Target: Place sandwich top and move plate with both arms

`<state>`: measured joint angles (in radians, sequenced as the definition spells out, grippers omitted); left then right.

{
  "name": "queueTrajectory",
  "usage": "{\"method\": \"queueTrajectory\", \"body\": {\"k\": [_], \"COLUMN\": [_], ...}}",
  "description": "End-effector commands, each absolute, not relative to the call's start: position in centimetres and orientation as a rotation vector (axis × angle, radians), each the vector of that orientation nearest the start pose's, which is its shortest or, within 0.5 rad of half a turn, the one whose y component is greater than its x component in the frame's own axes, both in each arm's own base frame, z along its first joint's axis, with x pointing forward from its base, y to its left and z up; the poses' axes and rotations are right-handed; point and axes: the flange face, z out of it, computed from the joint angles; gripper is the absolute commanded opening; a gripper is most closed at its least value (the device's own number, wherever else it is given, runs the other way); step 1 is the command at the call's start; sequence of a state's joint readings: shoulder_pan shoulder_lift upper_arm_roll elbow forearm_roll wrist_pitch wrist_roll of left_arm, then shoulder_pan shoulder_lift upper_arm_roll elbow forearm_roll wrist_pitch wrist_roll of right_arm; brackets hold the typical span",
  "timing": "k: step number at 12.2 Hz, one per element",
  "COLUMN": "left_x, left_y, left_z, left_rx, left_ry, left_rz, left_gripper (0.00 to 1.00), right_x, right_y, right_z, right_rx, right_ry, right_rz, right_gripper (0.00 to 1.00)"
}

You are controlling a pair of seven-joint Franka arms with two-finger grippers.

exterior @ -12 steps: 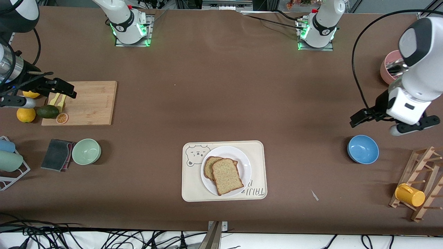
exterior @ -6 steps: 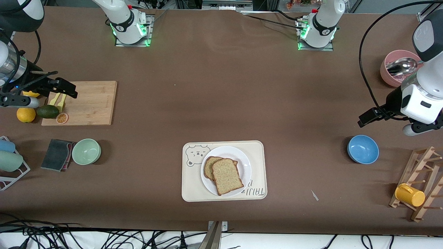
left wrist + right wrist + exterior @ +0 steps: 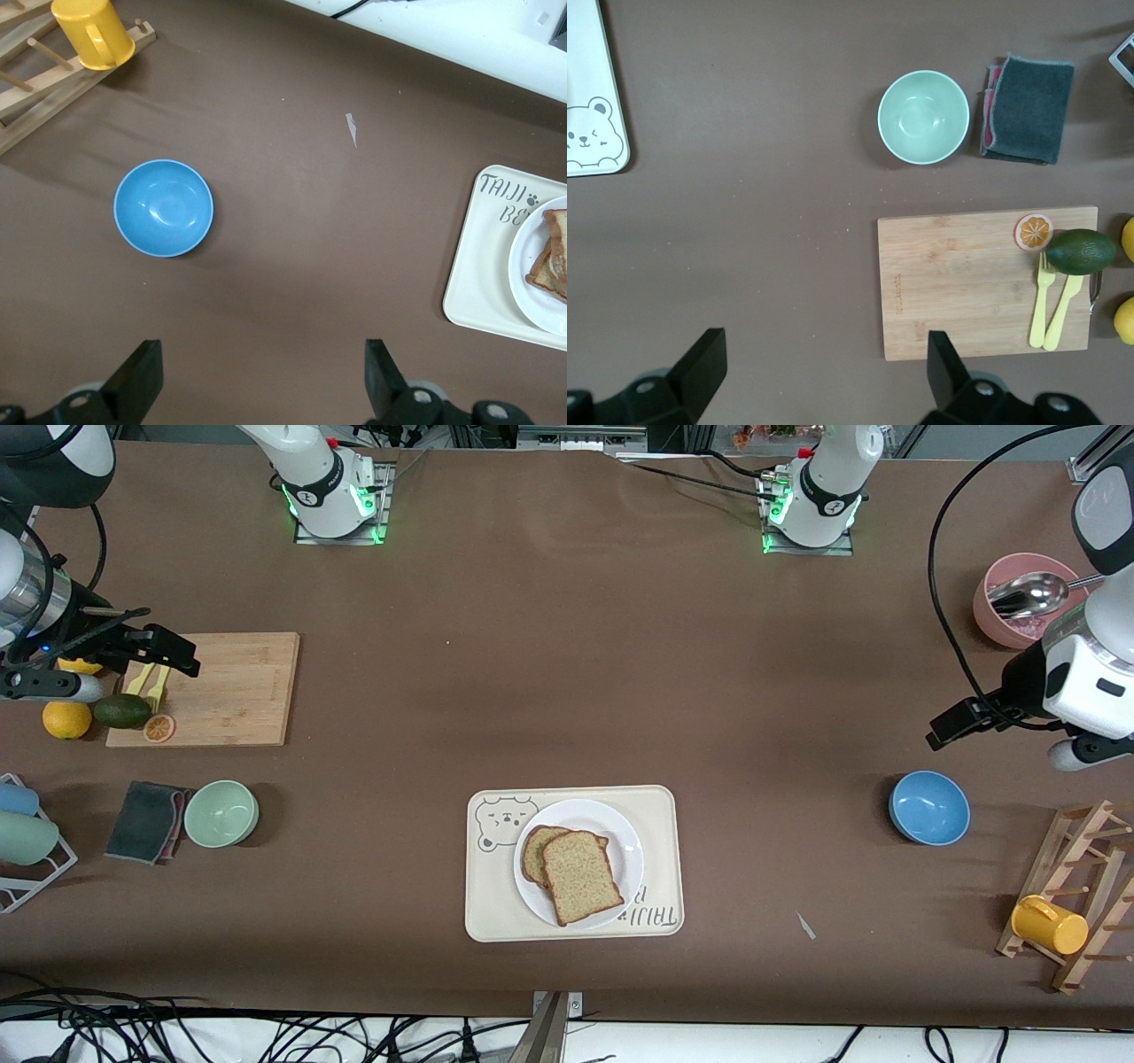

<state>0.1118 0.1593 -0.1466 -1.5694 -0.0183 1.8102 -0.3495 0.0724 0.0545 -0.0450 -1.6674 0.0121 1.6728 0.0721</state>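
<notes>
Jaws spread on both grippers, sandwich top (image 3: 580, 877) partly hiding lower slice, plate (image 3: 631, 846) underneath

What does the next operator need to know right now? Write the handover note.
Left gripper: open, empty, over bare table above the blue bowl.
Right gripper: open, empty, over the cutting board.
Sandwich top: on the lower slice on the plate, skewed so the lower slice shows.
Plate: on the bear-print tray, nearer the front camera than both grippers.
Done: top placed.
Left: plate not gripped by either arm.
</notes>
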Motion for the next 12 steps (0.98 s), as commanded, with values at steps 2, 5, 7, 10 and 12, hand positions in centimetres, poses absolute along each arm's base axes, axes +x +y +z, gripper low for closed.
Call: {"method": "queueTrajectory", "body": {"k": [2, 5, 7, 10, 12], "left_x": [62.5, 62.0, 61.8, 61.6, 61.9], "left_y": [-1.3, -3.6, -4.4, -4.2, -4.6], "left_z": [55.9, 55.8, 55.5, 55.1, 55.3], "left_rx": [-3.132, -3.103, -3.047, -3.013, -2.987], "left_ry": [-0.531, -0.550, -0.498, -0.447, -0.389], "left_rz": [-0.093, -0.055, -0.042, -0.006, 0.028], "left_gripper": [1.00, 1.00, 1.00, 1.00, 1.00], "right_x": [57.7, 57.9, 57.9, 57.8, 57.8], "right_y": [1.9, 2.0, 2.9, 2.9, 2.9], "right_z": [55.6, 55.2, 55.1, 55.3, 55.3], "right_rx": [-3.146, -3.146, -3.147, -3.148, -3.150], "right_ry": [0.070, 0.070, 0.051, 0.046, 0.045], "right_rz": [0.086, 0.094, 0.096, 0.093, 0.093], "right_gripper": [1.00, 1.00, 1.00, 1.00, 1.00]}}
